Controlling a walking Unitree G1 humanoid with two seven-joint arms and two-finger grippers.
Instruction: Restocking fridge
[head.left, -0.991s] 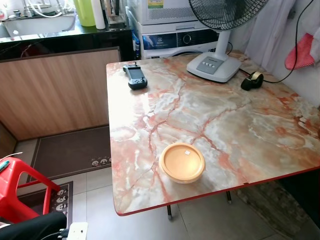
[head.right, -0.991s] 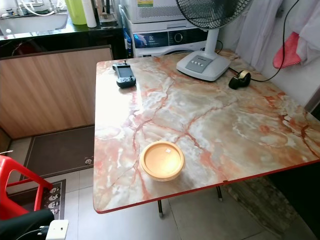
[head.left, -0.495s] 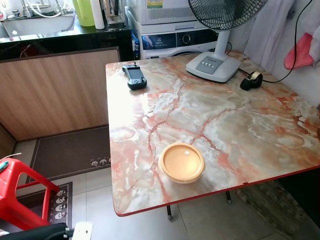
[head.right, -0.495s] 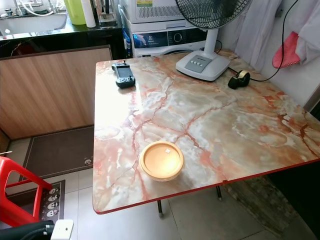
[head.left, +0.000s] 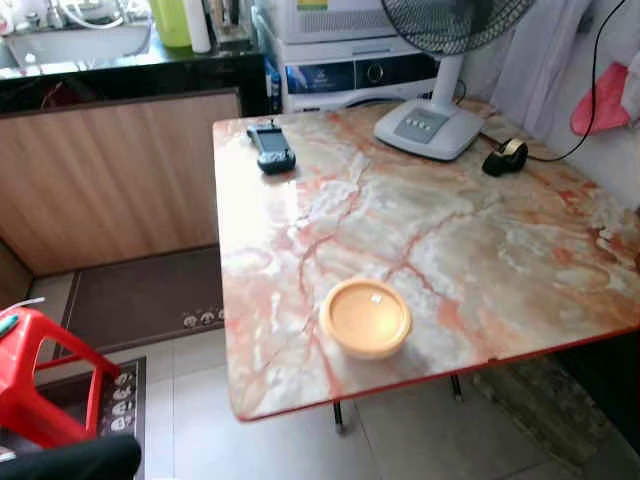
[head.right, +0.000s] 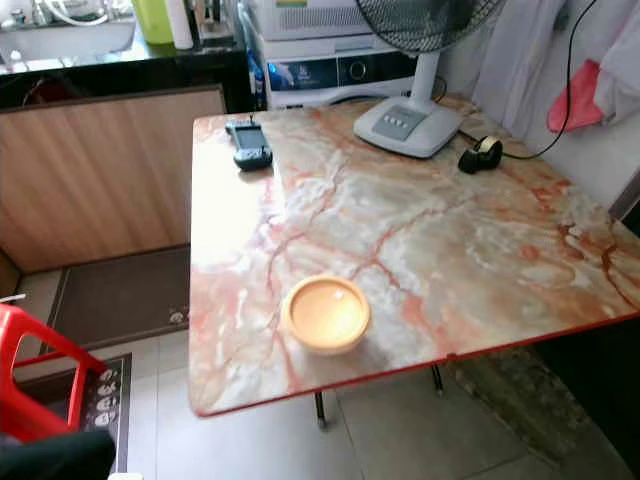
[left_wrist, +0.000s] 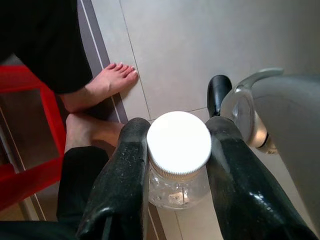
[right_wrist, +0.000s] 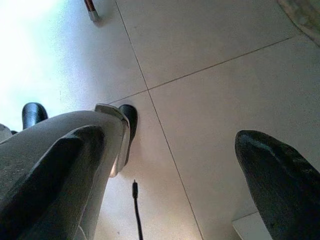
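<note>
The left gripper (left_wrist: 178, 165) is hanging low over the tiled floor (left_wrist: 200, 45), its two black fingers (left_wrist: 125, 175) clamping a clear jar (left_wrist: 177, 187) with a white screw lid (left_wrist: 178, 141); what the jar is holding cannot be made out. A person's bare feet (left_wrist: 102, 87) are standing on the floor just beside a red stool (head.left: 40, 380). The right gripper (right_wrist: 175, 185) is hanging over the same floor with its jaws spread wide and nothing between them.

On the marble-patterned table (head.left: 480, 230), a round orange container (head.left: 366, 318) with its lid on is sitting near the front edge, its contents hidden. A dark handheld device (head.left: 271, 148) is lying at the far left corner, a fan base (head.left: 428, 128) is standing at the far edge, and a tape roll (head.left: 505, 157) is resting just beside it.
</note>
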